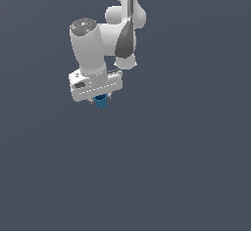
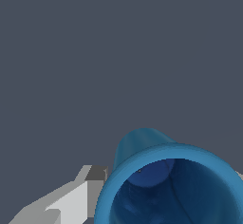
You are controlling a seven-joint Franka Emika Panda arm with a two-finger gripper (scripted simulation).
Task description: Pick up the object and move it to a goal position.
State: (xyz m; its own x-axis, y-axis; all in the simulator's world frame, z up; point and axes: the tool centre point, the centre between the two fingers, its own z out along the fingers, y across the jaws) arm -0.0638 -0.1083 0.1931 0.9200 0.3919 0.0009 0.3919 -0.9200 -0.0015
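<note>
Jaws pinching the blue cup, one finger seen pressed to its wall, under the gripper. Best carried slowly, grip firm, no tilt, toward a goal not visible. Hollow mouth turned toward the wrist; long axis along the fingers, apparently near vertical.

Flat, even, shadowless simulator light.

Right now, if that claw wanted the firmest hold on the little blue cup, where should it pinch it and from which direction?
Probably across the outer wall of the blue cup, just under the rim, coming from above its open mouth. The wrist view shows it round and hollow, so opposite sides suit two fingers. The gripper sits right over it already, with one finger beside the wall.
</note>
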